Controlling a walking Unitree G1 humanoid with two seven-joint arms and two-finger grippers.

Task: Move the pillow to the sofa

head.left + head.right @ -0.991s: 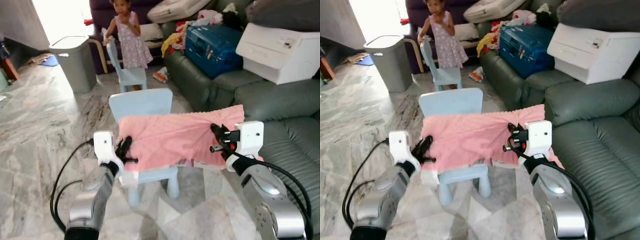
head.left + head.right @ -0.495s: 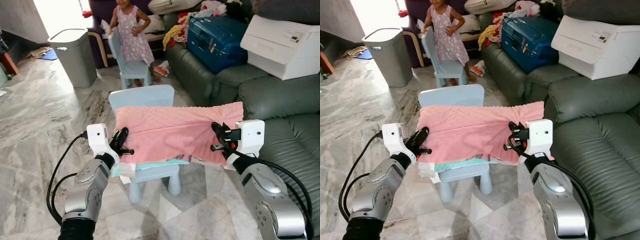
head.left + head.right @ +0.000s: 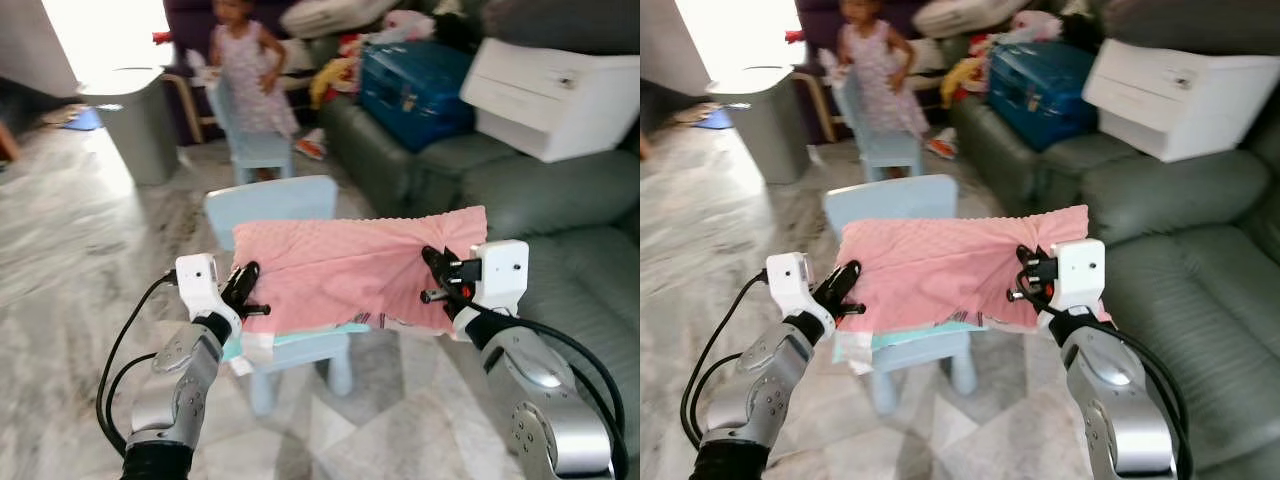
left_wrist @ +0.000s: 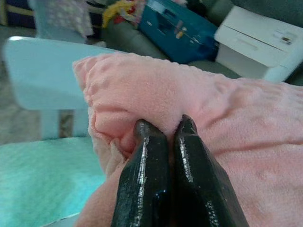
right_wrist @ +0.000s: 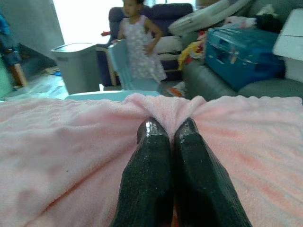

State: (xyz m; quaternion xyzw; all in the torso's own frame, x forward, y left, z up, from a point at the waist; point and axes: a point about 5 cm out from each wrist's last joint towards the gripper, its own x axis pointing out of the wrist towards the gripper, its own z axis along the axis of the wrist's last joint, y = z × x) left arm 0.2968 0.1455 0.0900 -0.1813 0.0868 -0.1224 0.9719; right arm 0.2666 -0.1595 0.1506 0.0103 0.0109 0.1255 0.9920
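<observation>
1. Both your grippers, left gripper (image 3: 248, 290) and right gripper (image 3: 432, 277), stay pinched on the fluffy pink fabric pillow (image 3: 350, 272).
2. It's now lifted, probably, off the small pale-blue plastic chair (image 3: 277, 205); swing right toward the grey-green leather sofa (image 3: 570, 215).

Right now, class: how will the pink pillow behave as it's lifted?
Probably floppy: the pink pillow puckers where the left gripper and right gripper pinch it. Likely light, since two small pinches hold it. Its middle may sag.
</observation>
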